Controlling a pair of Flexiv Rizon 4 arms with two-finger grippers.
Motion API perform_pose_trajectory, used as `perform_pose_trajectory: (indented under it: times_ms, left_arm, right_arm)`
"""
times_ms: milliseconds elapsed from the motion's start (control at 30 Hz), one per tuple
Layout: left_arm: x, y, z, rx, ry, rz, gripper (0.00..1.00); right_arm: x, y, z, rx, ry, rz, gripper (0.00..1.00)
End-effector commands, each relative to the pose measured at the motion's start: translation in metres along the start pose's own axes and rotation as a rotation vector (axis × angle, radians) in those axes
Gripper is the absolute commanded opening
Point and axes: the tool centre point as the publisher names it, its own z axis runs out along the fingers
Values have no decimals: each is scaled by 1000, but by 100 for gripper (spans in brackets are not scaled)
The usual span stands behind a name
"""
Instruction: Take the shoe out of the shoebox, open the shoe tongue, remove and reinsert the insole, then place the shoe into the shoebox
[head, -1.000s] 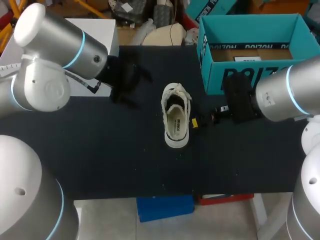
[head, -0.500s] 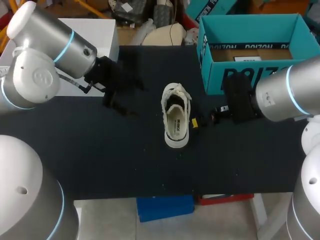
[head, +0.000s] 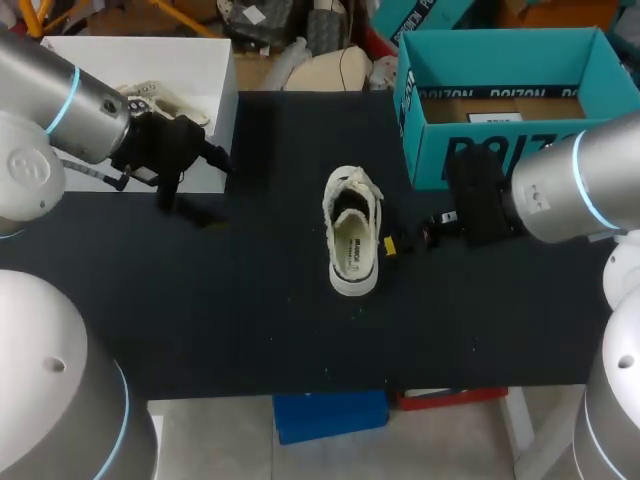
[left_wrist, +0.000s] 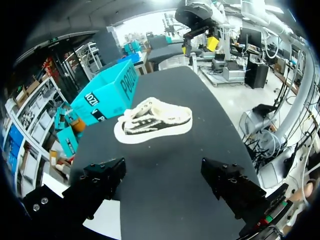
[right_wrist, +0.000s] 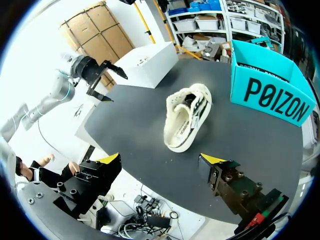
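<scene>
Since the shoe (head: 352, 235) already stands out of the shoebox (head: 500, 160), upright on its sole in the middle of the bench (head: 250, 330), either arm can get at it, and its mouth faces up so the insole (head: 349, 252) shows inside. The teal shoebox waits open-topped beyond the shoe on the right arm's side, near it but not touching, presumably kept handy for the final return. The right arm (head: 565, 190) holds the right jaws well above the bench, just beside the shoe on the shoebox side. They are spread wide and empty, and their yellow fingertips (right_wrist: 108, 159) frame the shoe ahead, which looks like readiness for a grasp. The left arm (head: 50, 110) is well apart from the shoe on the opposite side, by a white box (head: 215, 70). The left jaws are also spread with nothing between them, which leaves the shoe unobstructed. Whether the tongue is opened I cannot tell.
</scene>
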Motion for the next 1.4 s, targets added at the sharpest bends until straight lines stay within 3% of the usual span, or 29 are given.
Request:
perform_pose_trajectory:
  times_ms: [33, 233, 367, 633, 1133, 1400]
  left_arm:
    - [7, 3, 0, 5, -51, 4, 100]
    - [7, 3, 0, 5, -51, 4, 100]
    - [7, 3, 0, 5, -51, 4, 100]
    - [7, 3, 0, 5, -51, 4, 100]
    - [7, 3, 0, 5, -51, 4, 100]
    - [7, 3, 0, 5, -51, 4, 100]
  right_arm:
    - [1, 0, 1, 1, -2, 1, 100]
    - [1, 0, 1, 1, -2, 1, 100]
    - [-8, 24, -8, 207, -124, -26, 100]
    - [-12, 62, 27, 631, -333, 32, 100]
    - [-13, 60, 26, 627, -339, 45, 100]
    - [-21, 72, 55, 539, -391, 160, 100]
